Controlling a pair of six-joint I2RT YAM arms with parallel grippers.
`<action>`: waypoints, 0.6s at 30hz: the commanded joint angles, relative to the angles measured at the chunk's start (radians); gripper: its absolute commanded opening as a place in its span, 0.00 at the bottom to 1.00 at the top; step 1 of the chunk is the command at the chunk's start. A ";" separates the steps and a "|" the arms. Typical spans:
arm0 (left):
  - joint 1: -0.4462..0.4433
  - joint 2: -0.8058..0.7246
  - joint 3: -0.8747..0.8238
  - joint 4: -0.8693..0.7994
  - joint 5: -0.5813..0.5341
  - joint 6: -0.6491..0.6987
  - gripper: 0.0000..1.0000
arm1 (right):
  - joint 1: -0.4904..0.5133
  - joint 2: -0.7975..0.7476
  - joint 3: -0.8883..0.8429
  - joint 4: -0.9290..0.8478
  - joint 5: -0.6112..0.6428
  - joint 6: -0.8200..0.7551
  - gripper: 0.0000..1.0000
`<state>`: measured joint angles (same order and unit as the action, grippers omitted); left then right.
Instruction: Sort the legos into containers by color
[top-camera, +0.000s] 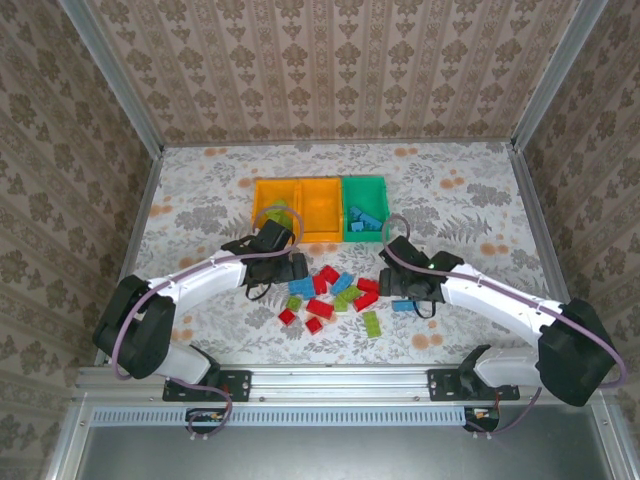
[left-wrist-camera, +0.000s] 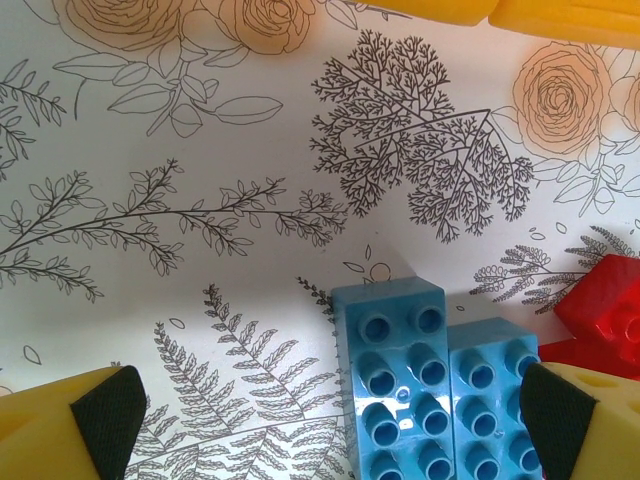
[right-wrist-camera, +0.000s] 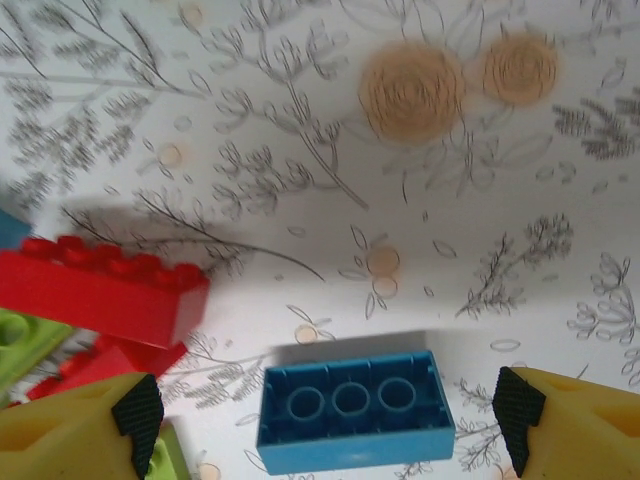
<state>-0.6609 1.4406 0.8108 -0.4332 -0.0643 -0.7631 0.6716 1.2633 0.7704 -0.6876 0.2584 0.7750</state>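
Right gripper (right-wrist-camera: 328, 408) stands wide, an upturned blue lego (right-wrist-camera: 350, 412) lying between its fingers, untouched; light, rigid, slick plastic, so pinch its 2 flat short ends squarely. Left gripper (left-wrist-camera: 330, 410) gapes around 2 blue legos (left-wrist-camera: 395, 385)

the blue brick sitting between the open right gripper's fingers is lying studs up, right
Not quite. The blue brick between the open right gripper's fingers is lying studs down. The right wrist view shows its hollow underside facing up, with three round tubes inside. The rest holds.
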 joint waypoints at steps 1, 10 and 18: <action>-0.006 0.010 0.022 -0.011 -0.019 0.027 1.00 | 0.026 0.006 -0.031 -0.032 0.015 0.064 0.89; -0.006 0.012 0.021 -0.010 -0.021 0.027 1.00 | 0.069 0.080 -0.060 -0.026 0.014 0.096 0.89; -0.006 0.014 0.026 -0.019 -0.029 0.031 1.00 | 0.069 0.204 -0.052 0.002 0.017 0.070 0.85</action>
<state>-0.6605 1.4425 0.8108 -0.4332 -0.0723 -0.7559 0.7361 1.4349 0.7197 -0.6849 0.2584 0.8413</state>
